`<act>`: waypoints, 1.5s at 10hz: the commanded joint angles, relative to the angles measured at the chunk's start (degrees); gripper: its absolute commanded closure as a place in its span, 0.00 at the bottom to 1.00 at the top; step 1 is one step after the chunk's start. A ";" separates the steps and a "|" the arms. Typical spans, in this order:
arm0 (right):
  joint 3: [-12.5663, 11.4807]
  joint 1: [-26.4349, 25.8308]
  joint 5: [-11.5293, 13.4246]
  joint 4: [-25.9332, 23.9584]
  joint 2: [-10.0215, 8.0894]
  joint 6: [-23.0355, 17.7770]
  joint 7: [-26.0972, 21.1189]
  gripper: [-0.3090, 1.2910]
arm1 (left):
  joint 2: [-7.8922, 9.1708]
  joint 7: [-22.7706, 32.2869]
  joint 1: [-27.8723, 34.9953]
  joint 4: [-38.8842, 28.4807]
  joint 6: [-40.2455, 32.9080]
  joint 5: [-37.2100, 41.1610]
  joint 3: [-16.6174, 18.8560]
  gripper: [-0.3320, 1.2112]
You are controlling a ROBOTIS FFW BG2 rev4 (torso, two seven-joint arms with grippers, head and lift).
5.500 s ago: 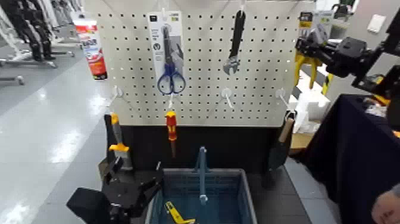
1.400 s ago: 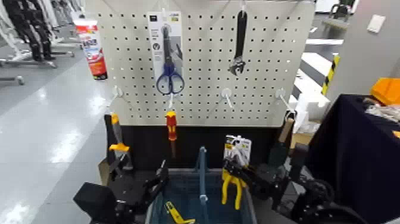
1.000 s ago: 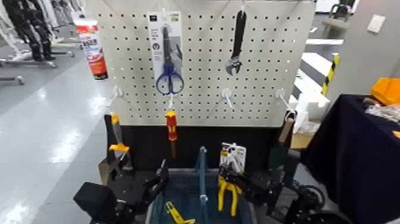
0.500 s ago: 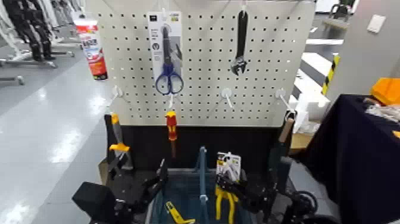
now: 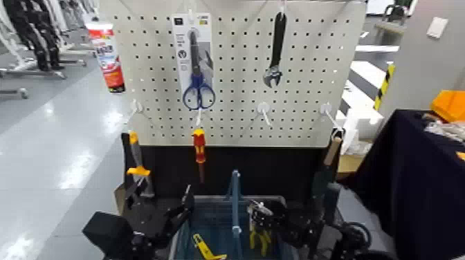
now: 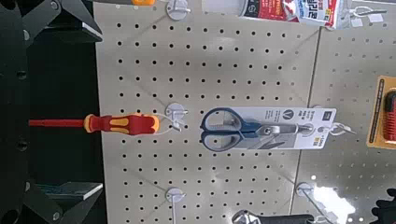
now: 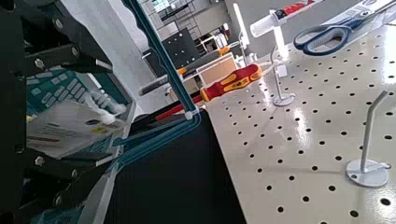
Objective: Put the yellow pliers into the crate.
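My right gripper (image 5: 265, 220) has opened and let go of the yellow pliers (image 5: 261, 239) low inside the right half of the crate (image 5: 285, 207). Only the yellow handles and the top of the retail card show in the head view. In the right wrist view the card (image 7: 58, 129) lies loose between the parted black fingers (image 7: 70, 58), with the crate's blue-grey rim (image 7: 159, 140) right beside it. My left gripper (image 5: 181, 209) is open and empty at the crate's left side.
The crate's blue handle bar (image 5: 234, 200) runs across its middle, left of the pliers. A small slim yellow tool (image 5: 205, 248) lies in the left half. On the pegboard (image 5: 235, 117) hang scissors (image 5: 197, 66), a wrench (image 5: 274, 48) and a red-and-yellow screwdriver (image 5: 199, 146). A dark-draped table (image 5: 415, 180) stands at the right.
My right gripper brought the pliers from high at the right down to the crate, then leftward and lower into its right half. The left arm stayed put.
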 commanded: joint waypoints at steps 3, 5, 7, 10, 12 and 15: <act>-0.69 1.06 -0.07 -3.22 0.12 -0.70 -0.96 0.19 | 0.00 0.00 0.08 -0.09 0.00 -0.09 0.08 0.33; -2.10 4.05 0.20 -9.20 0.03 -1.75 -5.10 0.19 | 0.00 0.00 0.17 -0.09 0.00 0.00 0.08 0.33; -3.50 10.82 2.92 -19.31 0.29 -5.97 -17.40 0.19 | 0.00 0.08 0.43 -0.26 0.00 0.00 0.43 0.33; -2.80 21.37 9.78 -30.38 1.61 -14.58 -35.33 0.19 | -0.26 0.79 1.31 -0.35 -0.88 0.44 0.87 0.32; -0.87 28.31 14.26 -35.48 2.31 -19.68 -46.05 0.20 | -0.35 1.84 2.28 -0.35 -1.32 0.62 1.05 0.32; 0.89 35.08 16.98 -39.08 2.05 -22.76 -53.44 0.21 | -0.35 4.74 5.18 -1.32 -2.02 0.62 1.22 0.32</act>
